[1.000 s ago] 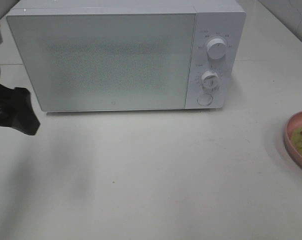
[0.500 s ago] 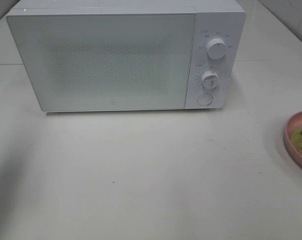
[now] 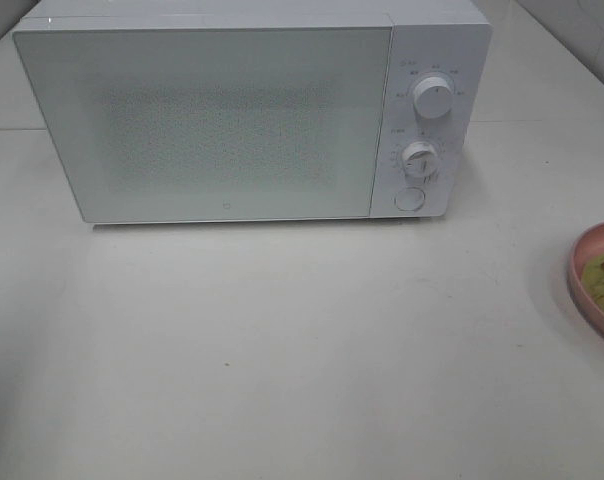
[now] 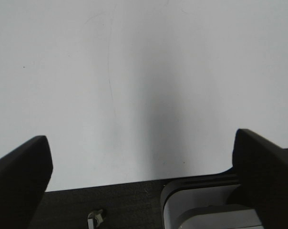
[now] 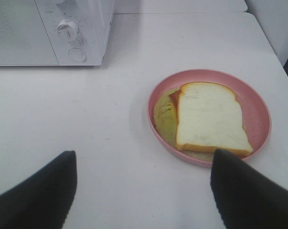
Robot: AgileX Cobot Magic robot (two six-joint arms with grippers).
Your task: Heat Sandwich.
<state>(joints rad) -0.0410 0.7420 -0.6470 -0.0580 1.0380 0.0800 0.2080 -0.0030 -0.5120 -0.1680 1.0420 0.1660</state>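
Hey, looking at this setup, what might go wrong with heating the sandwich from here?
The microwave door is shut, so carrying food over first would leave nowhere to put it. The sandwich lies loosely stacked on the pink plate, so a pinch might split the layers. The plate sits at the high view's right edge, hard to monitor.

A white bench (image 3: 302,360) carried a round pink plate (image 5: 261,107) near its right edge, well apart from anything else. A pale tiled wall (image 3: 597,35) rose beyond the bench at the far right corner.
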